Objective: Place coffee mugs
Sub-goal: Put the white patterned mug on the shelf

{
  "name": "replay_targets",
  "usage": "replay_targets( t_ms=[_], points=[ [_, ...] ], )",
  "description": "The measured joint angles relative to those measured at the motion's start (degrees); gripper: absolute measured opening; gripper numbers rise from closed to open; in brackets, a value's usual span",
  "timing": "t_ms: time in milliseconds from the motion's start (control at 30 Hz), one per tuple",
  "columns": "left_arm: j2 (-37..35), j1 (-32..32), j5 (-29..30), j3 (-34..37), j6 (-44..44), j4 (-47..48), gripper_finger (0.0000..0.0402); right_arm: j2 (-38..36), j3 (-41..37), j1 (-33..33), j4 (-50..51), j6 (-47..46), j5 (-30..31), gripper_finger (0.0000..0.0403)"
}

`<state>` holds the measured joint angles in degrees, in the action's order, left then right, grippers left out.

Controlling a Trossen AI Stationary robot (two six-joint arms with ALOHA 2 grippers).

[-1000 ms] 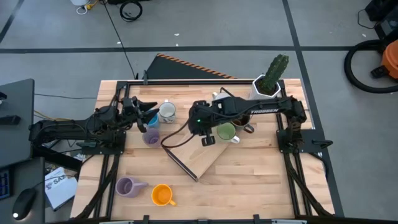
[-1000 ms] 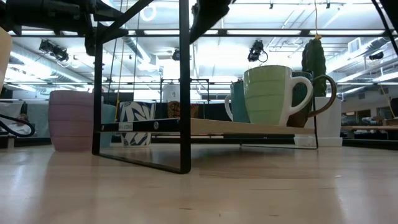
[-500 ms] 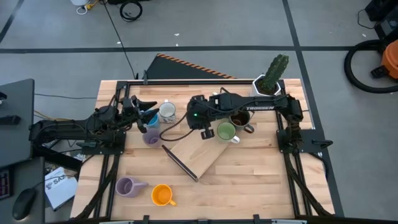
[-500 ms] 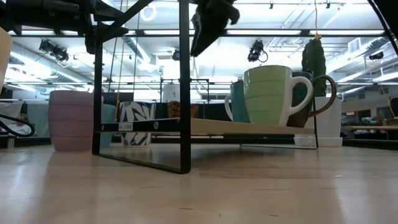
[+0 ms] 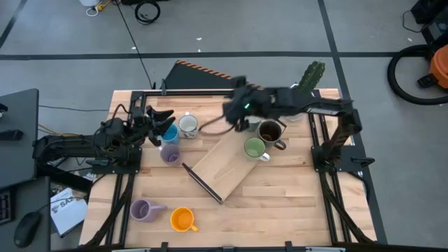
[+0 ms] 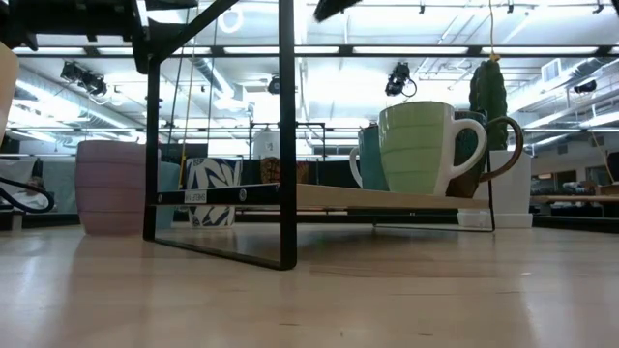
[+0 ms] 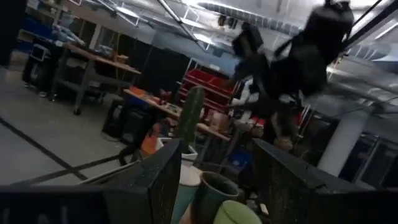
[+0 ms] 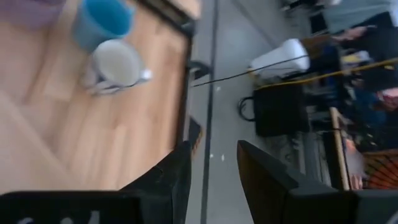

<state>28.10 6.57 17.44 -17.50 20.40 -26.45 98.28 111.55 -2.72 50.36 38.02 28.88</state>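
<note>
A green mug (image 5: 254, 148) and a dark brown mug (image 5: 269, 131) stand on a raised wooden shelf (image 5: 224, 168); the low view shows the green mug (image 6: 418, 148) upright on the board. A white mug (image 5: 187, 125), a blue mug (image 5: 169, 134) and a lavender mug (image 5: 169, 152) stand on the table left of the shelf. Another lavender mug (image 5: 143, 209) and an orange mug (image 5: 182, 219) stand near the near edge. My right gripper (image 5: 233, 120) hovers open above the shelf's far end. My left gripper (image 5: 162, 120) is open beside the blue mug.
A white faceted pot with a green cactus (image 5: 304, 87) stands at the far right corner. The shelf's black metal frame (image 6: 286, 145) stands on the tabletop. Bare wood lies along the near right part of the table (image 5: 294, 210).
My right gripper has drawn away from the green mug, risen and swung toward the table's far edge, leaving the top of the low view. It stays open and holds nothing. The green mug stands where it was on the shelf.
</note>
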Motion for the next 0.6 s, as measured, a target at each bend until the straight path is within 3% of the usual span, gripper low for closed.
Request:
replay_targets(
  t_ms=[100, 300, 433, 600],
  points=[
    [0.00, -0.02, 2.81, 0.00, 0.01, 1.89, 0.0201, -3.68, 0.02, -1.81, -0.91, -0.70, -1.85, 0.0135],
    [2.11, 0.02, 4.19, -0.69, 4.70, 6.17, 0.0201, -9.14, 0.02, -5.67, -0.58, -3.34, -12.62, 0.0135],
    [9.55, 1.66, 0.89, -8.93, 6.37, 16.28, 0.0201, -11.05, 0.02, -8.62, -0.62, -3.57, -19.13, 0.0135],
    [20.66, 4.86, -3.30, -23.68, 1.53, 38.87, 0.0201, -11.47, 0.02, -11.48, 0.32, -4.88, -24.16, 0.0135]
  ],
)
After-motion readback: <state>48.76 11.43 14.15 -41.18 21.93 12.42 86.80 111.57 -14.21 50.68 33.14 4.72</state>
